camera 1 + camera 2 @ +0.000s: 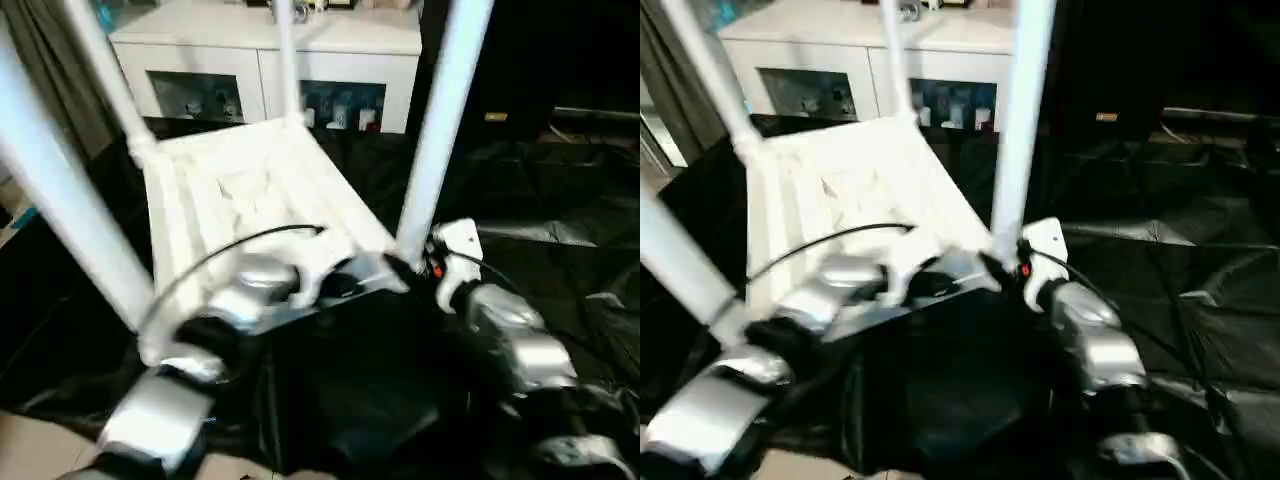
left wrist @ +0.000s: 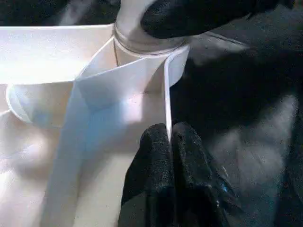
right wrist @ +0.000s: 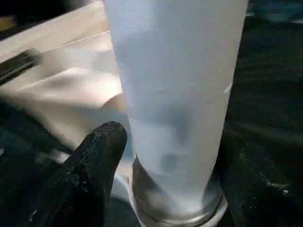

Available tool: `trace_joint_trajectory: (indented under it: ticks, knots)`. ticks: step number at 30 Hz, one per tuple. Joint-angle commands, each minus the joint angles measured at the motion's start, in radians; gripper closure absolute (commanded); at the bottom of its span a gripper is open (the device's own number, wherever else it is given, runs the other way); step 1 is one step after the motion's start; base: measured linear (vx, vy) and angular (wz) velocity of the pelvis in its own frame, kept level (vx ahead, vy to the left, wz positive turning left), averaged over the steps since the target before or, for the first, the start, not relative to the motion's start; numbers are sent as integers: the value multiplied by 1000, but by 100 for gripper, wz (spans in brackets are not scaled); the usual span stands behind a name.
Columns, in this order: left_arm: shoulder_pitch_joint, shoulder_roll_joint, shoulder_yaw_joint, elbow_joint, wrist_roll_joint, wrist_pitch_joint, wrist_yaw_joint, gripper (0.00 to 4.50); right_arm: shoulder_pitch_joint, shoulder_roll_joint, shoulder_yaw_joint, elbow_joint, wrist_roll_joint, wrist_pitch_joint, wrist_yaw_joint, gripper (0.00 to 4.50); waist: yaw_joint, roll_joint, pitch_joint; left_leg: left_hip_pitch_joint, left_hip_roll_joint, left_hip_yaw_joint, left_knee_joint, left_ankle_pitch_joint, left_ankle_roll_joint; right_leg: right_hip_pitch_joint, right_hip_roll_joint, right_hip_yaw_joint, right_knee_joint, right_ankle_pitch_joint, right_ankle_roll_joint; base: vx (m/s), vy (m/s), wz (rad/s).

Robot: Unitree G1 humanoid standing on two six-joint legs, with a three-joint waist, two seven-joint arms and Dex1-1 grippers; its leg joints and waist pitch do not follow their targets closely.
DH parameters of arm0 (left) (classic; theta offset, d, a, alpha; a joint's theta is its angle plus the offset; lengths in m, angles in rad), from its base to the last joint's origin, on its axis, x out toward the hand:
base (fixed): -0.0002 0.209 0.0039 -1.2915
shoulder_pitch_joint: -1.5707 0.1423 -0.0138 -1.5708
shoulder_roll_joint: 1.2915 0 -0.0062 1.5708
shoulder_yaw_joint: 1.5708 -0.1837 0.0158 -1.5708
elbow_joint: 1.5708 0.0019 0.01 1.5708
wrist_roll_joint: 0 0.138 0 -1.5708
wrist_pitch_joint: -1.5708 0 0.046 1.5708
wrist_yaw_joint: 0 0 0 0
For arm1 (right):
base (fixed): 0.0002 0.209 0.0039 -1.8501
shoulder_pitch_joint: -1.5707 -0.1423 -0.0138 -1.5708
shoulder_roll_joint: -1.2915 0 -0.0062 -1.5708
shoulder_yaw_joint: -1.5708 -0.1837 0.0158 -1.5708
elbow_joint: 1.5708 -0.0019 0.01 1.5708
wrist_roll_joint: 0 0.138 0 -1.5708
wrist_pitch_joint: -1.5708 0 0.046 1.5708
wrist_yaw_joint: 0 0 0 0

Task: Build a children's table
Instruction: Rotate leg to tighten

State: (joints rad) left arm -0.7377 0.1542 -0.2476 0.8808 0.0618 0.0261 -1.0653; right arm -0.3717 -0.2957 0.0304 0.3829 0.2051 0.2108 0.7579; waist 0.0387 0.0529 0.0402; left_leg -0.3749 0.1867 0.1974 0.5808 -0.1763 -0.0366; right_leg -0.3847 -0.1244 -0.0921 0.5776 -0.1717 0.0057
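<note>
Table [image 1: 240,200]: upside down on black sheet, legs up | left gripper [image 2: 168,137]: we see it pinched on the rim | right gripper [image 3: 165,156]: fingers straddle near leg [image 1: 440,130], grip undetermined | risk: we judge twisting could unseat leg.

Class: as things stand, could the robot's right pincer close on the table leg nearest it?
Probably yes. The right pincer already straddles that leg just above its socket, one finger beside it; nothing sits between.

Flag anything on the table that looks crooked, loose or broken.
Nothing stands out. The table top lies upside down with four legs standing in its corner sockets. The left gripper pinches the top's edge rib; no cracks show.
</note>
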Motion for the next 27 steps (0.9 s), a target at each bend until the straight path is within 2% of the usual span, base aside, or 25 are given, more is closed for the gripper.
trace_joint_trajectory:
  ticks: [1, 2, 3, 4, 5, 6, 7, 8, 10, 12, 16, 19, 23, 26, 27]
  knots:
    - [-3, -17, -22, -67, -52, -19, -104, 450, 10, -5, 87, -49, 36, 36, 135, 145, 8, -15, -60, 14, 44, -19, -74, -296, 64, 36, -37, 42, -67, -209, -242, 58, -17, 4]
    - [9, 10, -33, -86, -60, -19, -176, 450, 17, -48, 100, -67, 31, 29, 207, 145, 13, -17, -63, 7, 45, -16, -70, -242, 81, 43, -35, 41, -55, -143, -257, 64, -11, 1]
    - [9, 10, -33, -86, -60, -19, -176, 450, 17, -48, 100, -67, 31, 29, 207, 145, 22, -13, -68, 8, 48, -14, -63, -184, 102, 42, -36, 39, -44, -66, -277, 64, -11, 1]
    - [17, 35, -39, -100, -70, -9, -239, 450, 17, -90, 111, -67, 18, 8, 260, 145, 29, -11, -72, 9, 47, -12, -57, -129, 120, 41, -34, 38, -34, 9, -295, 59, -10, 1]
    - [17, 35, -39, -100, -70, -9, -239, 450, 17, -90, 111, -67, 18, 8, 260, 145, 31, -13, -76, 9, 45, -11, -51, -100, 133, 41, -33, 38, -29, 51, -303, 0, 0, 0]
    - [20, 51, -41, -105, -74, -10, -272, 450, 15, -119, 114, -64, 20, 12, 306, 145, 39, -15, -82, 6, 43, -10, -42, -34, 162, 39, -33, 39, -17, 135, -316, 0, 0, 0]
    - [20, 59, -40, -105, -75, -11, -285, 450, 14, -133, 116, -62, 20, 12, 328, 145, 44, -14, -84, 3, 43, -10, -38, -11, 178, 39, -33, 38, -13, 164, -322, 0, 0, 0]
    - [16, 74, -38, -96, -71, -19, -305, 450, 10, -159, 121, -60, 21, 15, 366, 145, 53, -15, -81, 0, 42, -9, -33, 7, 198, 34, -32, 38, -11, 174, -325, 0, 0, 0]
    - [10, 83, -38, -82, -67, -18, -318, 450, 4, -167, 122, -53, 19, 12, 372, 145, 61, -14, -75, -1, 46, -9, -34, -58, 184, 30, -36, 38, -16, 70, -315, 0, 0, 0]
    - [11, 89, -38, -86, -67, -18, -323, 450, -3, -170, 121, -53, 26, 21, 383, 145, 62, -11, -68, 3, 50, -11, -46, -147, 135, 28, -36, 38, -29, -64, -292, 0, 0, 0]
    - [12, 90, -37, -95, -76, -5, -338, 450, -3, -161, 122, -64, 46, 38, 397, 177, 60, -12, -64, 7, 51, -12, -57, -229, 73, 27, -37, 42, -40, -164, -263, 0, 0, 0]
    - [14, 89, -38, -102, -78, 1, -343, 450, 0, -154, 120, -67, 59, 45, 404, 197, 60, -12, -63, 7, 50, -12, -58, -238, 58, 27, -37, 43, -42, -175, -254, 0, 0, 0]
    - [12, 79, -35, -99, -72, -5, -322, 450, 19, -140, 120, -74, 61, 49, 393, 201, 60, -13, -68, 2, 47, -12, -52, -186, 76, 30, -37, 42, -34, -103, -262, 0, 0, 0]
    - [-9, 52, -22, -62, -50, -10, -215, 450, 16, -79, 92, -12, 17, 19, 240, 201, 59, -13, -70, 1, 46, -12, -49, -161, 87, 28, -36, 41, -30, -78, -269, 0, 0, 0]
    - [-22, 32, -12, -41, -42, -5, -151, 450, 4, -46, 77, 37, -8, 11, 144, 201, 52, -12, -68, 0, 44, -13, -51, -175, 71, 25, -38, 41, -34, -108, -264, 0, 0, 0]
